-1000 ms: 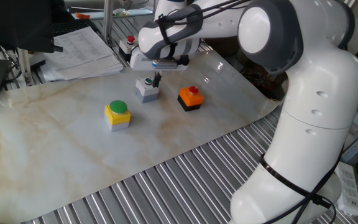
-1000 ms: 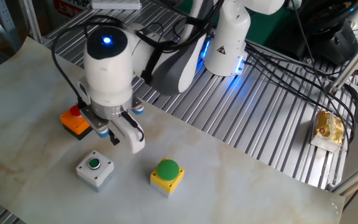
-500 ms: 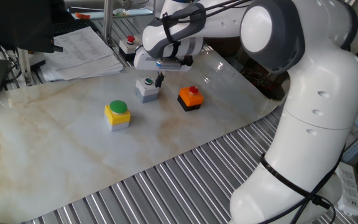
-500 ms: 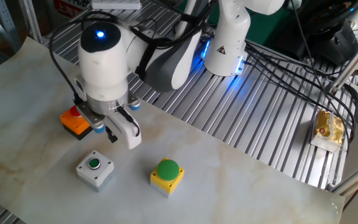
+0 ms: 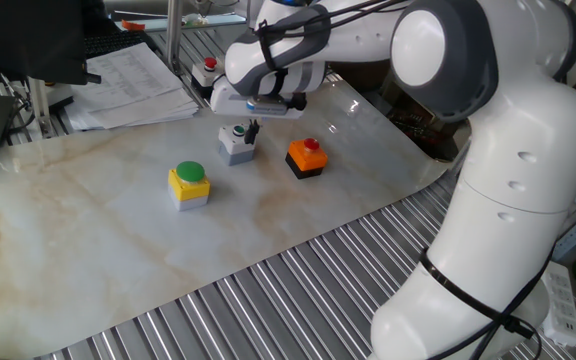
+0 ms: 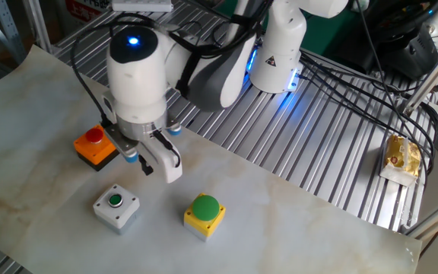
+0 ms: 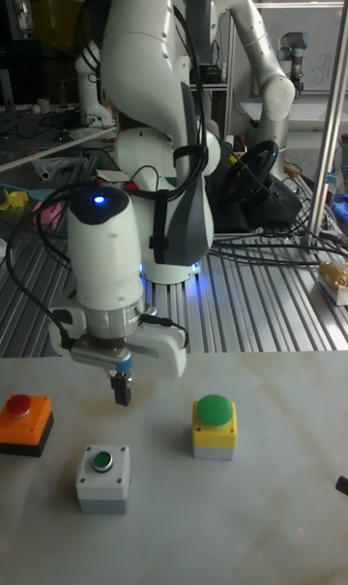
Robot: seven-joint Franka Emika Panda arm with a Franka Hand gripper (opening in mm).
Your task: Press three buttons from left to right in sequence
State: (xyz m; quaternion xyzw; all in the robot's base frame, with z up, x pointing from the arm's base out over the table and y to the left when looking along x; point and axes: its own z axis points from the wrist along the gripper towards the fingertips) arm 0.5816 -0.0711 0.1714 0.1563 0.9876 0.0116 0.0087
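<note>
Three buttons sit on the marble sheet. The yellow box with the big green cap (image 5: 188, 183) (image 6: 204, 214) (image 7: 214, 426) is at one end. The grey box with the small green cap (image 5: 235, 142) (image 6: 115, 207) (image 7: 102, 477) is in the middle. The orange-black box with the red cap (image 5: 307, 157) (image 6: 96, 144) (image 7: 23, 421) is at the other end. My gripper (image 5: 253, 130) (image 6: 148, 168) (image 7: 120, 390) points down, hovering just behind the grey box, a little toward the yellow box in the tall view. Its fingertips are together with nothing between them. It touches no button.
A white-and-black box with a red button (image 5: 206, 68) and a stack of papers (image 5: 128, 80) lie at the far edge of the sheet. Metal slats (image 6: 303, 144) surround the marble sheet (image 5: 118, 250). A second robot base (image 6: 280, 46) stands behind.
The gripper swayed slightly toward the orange box, then came back beside the grey box. The three buttons have not moved.
</note>
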